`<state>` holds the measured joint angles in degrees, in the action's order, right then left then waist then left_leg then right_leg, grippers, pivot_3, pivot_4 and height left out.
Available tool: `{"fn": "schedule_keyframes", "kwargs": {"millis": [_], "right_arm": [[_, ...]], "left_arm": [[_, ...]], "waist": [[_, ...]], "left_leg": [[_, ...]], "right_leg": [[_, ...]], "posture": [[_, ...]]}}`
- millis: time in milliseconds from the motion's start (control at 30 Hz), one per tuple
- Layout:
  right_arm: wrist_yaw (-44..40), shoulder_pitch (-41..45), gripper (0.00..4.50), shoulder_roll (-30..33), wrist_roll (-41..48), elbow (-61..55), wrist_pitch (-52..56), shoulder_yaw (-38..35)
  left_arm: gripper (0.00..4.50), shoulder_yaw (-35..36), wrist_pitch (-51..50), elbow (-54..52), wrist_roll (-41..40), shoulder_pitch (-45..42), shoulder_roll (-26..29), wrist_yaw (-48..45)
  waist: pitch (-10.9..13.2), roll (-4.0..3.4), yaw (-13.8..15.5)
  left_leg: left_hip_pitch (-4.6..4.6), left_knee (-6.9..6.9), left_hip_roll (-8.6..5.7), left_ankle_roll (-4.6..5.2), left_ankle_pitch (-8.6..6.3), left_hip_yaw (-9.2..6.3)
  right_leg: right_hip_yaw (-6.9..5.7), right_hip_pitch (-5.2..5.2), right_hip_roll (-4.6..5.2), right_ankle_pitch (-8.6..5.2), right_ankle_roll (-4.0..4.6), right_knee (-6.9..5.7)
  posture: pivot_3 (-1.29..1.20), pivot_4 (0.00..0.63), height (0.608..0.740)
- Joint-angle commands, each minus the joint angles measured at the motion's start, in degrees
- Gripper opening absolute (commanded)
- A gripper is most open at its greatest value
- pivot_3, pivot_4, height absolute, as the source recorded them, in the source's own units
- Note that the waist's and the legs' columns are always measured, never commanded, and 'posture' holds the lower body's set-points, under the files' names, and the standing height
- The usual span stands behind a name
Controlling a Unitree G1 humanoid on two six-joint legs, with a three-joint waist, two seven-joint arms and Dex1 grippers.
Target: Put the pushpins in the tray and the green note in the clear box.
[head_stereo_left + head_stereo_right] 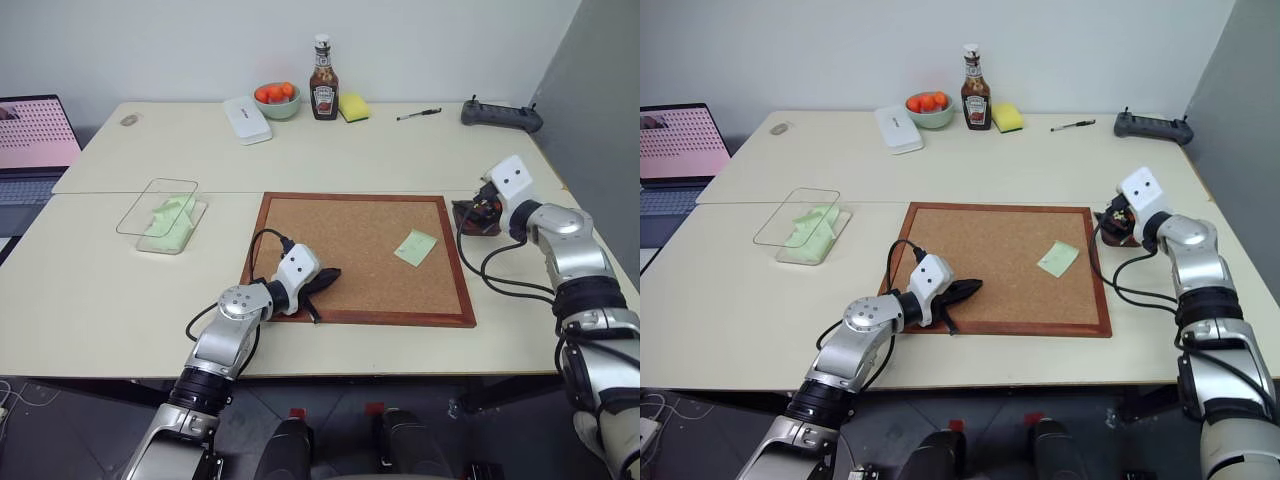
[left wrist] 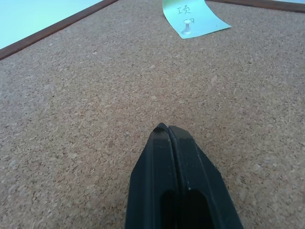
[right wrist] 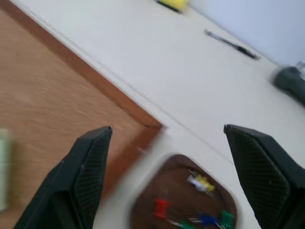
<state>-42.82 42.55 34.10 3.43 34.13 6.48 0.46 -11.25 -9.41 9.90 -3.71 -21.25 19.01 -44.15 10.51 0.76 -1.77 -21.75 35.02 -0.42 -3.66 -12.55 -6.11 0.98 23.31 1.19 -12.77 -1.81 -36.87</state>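
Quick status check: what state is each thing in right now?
Left gripper: shut, empty, over the cork board.
Right gripper: open, above the tray.
Pushpins: several in tray.
Green note: pinned on the board.
Clear box: open, holding green notes.

A wood-framed cork board (image 1: 340, 250) is laid at the middle of the pale table (image 1: 120, 290), while along the far edge a white case (image 1: 246, 119), a bowl of orange fruit (image 1: 277, 99), a ketchup bottle (image 1: 323, 80), a yellow sponge (image 1: 353, 107), a pen (image 1: 418, 115) and a dark controller (image 1: 500, 115) are set, and a laptop (image 1: 35, 140) is seen at the far left.
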Motion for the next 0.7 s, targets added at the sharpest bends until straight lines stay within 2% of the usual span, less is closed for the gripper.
{"fn": "schedule_keyframes", "kwargs": {"millis": [33,233,567,700], "right_arm": [[-6.1,-6.3,3.97,-0.3,6.7,-14.4,8.2,-0.9],[-6.5,-12.0,3.97,-2.6,8.9,-24.5,15.4,1.5],[-3.0,-10.8,3.97,-8.1,5.9,-20.4,14.3,4.6],[-2.0,-9.7,3.4,-9.1,5.3,-16.9,12.8,4.5]], "left_arm": [[0.0,-3.1,-1.5,2.6,1.6,2.0,0.0,-0.9],[0.0,-3.1,-1.2,3.3,1.6,1.5,0.2,-1.0],[0.0,-2.9,-1.0,3.7,1.7,1.3,0.4,-1.0],[0.0,-2.9,-1.1,3.6,1.6,1.4,0.4,-0.8]], "waist": [[0.0,-0.03,0.0],[-0.1,-0.1,0.0],[-0.1,-0.09,-0.1],[-0.1,-0.09,-0.1]], "left_leg": [[0.0,0.0,0.01,0.0,0.0,0.0],[0.03,0.03,0.0,0.0,0.0,0.02],[0.05,0.03,0.0,0.0,0.0,0.01],[0.05,0.03,0.0,0.0,0.0,0.02]], "right_leg": [[0.0,-0.01,0.0,0.0,0.0,0.0],[0.01,-0.01,0.0,0.0,-0.02,-0.02],[-0.02,-0.02,0.0,-0.01,-0.02,-0.01],[-0.01,-0.02,0.0,0.0,-0.02,-0.01]], "posture": [[0.0,0.15,0.74],[0.0,0.15,0.74],[0.0,0.15,0.74],[0.0,0.15,0.74]]}}
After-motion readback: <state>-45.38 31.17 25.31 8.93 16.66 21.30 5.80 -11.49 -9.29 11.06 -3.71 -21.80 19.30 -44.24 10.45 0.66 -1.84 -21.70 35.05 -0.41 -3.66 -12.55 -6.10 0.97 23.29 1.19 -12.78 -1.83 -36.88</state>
